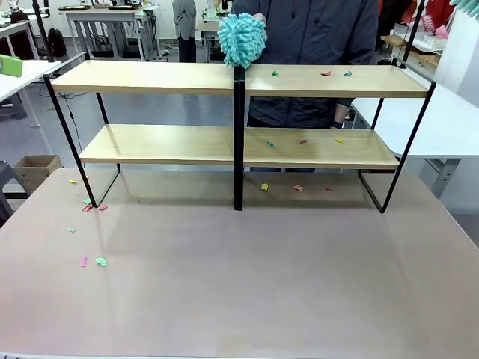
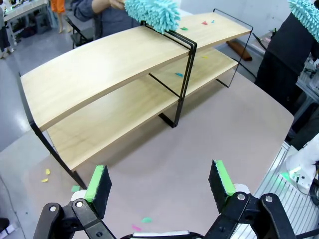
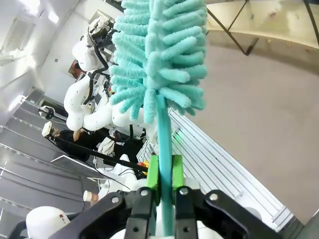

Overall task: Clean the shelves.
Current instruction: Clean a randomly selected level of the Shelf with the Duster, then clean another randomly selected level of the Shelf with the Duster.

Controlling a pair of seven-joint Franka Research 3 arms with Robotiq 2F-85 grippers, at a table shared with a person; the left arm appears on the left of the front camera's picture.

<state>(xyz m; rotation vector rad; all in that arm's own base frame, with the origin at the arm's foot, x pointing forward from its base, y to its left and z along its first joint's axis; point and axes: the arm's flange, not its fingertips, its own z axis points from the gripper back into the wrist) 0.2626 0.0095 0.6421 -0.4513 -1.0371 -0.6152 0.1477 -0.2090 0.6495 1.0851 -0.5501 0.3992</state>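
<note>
On the table [image 1: 239,284], flat light-wood shelves [image 1: 150,77] bear coloured scraps [image 1: 326,73]; right gripper [image 3: 164,172] clamps a shaggy teal duster [image 3: 159,55]; left gripper [image 2: 159,181] fingers apart.

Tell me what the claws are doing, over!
Left claw open. Right claw shut on teal duster. Shelves: scraps on right boards. Person's duster at top board.

A wide two-tier rack [image 1: 238,149] of four long light-wood boards on a thin black metal frame stands upright across the upper half of the front view, on the far part of the grey-brown desk [image 1: 239,284]. Its black centre post splits it into left and right halves. Small coloured scraps [image 1: 325,73] lie on both right-hand boards. In the left wrist view the rack [image 2: 114,74] runs diagonally across the upper frame.
</note>
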